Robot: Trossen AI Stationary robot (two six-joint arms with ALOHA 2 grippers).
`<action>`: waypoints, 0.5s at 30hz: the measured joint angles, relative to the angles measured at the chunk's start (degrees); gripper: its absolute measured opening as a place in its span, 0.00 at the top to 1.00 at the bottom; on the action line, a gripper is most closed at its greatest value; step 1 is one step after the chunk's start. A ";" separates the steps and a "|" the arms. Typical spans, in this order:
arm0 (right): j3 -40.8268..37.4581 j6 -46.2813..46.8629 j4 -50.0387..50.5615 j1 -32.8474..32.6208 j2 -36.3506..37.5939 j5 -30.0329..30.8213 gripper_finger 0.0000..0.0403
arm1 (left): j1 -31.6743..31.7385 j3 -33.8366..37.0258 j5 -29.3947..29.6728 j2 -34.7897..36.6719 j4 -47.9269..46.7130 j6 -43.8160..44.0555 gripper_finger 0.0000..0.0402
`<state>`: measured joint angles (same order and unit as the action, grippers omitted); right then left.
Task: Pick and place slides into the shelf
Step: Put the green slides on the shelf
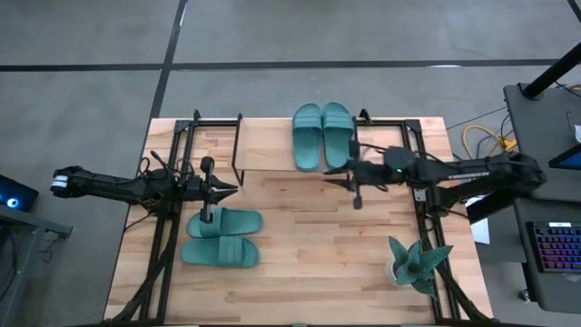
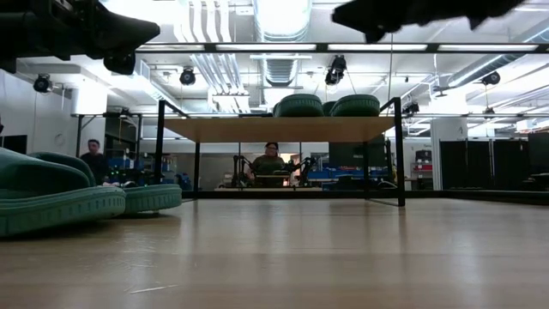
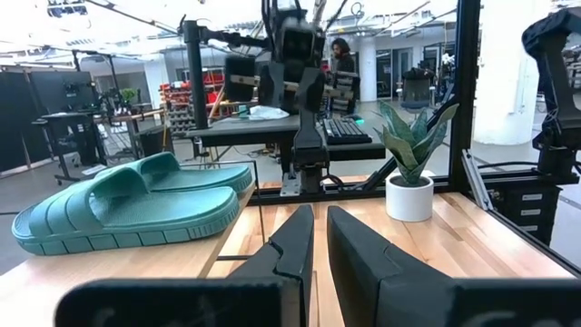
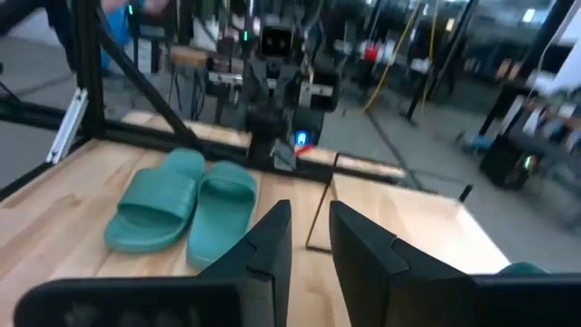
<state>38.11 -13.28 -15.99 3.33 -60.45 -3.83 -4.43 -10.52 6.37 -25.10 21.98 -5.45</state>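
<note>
Right gripper (image 1: 338,179) hangs above the table just in front of the shelf (image 1: 272,145), close to the pair of teal slides (image 1: 322,135) that sit side by side on the shelf's light-wood top board. Its own wrist view shows the two dark fingers (image 4: 272,238) with only a narrow gap between them and nothing held. Left gripper (image 1: 229,189) waits over the left part of the table, just beyond the second pair of slides (image 1: 222,236), which lie flat on the tabletop side by side, well apart from the shelf; its fingers (image 3: 295,245) stand nearly together and carry nothing.

By my reading, half the job is done: two slides are placed on the shelf and two are left on the table. The step in hand looks like the right arm coming clear of the placed pair. Next, one arm must open wide, come down over the nearer slide on the table, grip it by its ribbed strap or edge, and carry it to the free left part of the board. A potted spiky plant (image 1: 413,263) stands at the table's right front corner, out of the way
</note>
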 joint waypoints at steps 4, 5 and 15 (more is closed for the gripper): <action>-9.67 -0.72 -11.27 -0.09 4.53 -0.08 0.83 | 0.01 0.00 0.04 0.00 0.04 0.01 0.94; -11.66 -0.78 -13.71 -0.09 5.41 -0.08 0.83 | 0.01 0.00 0.05 0.00 0.03 0.01 0.94; -20.61 -2.36 -23.03 -0.09 7.78 -0.15 0.84 | 0.02 -0.02 0.04 -0.95 0.20 0.09 0.94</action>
<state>17.50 -15.64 -39.03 3.25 -52.66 -3.97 -4.40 -10.55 6.42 -26.05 22.18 -5.37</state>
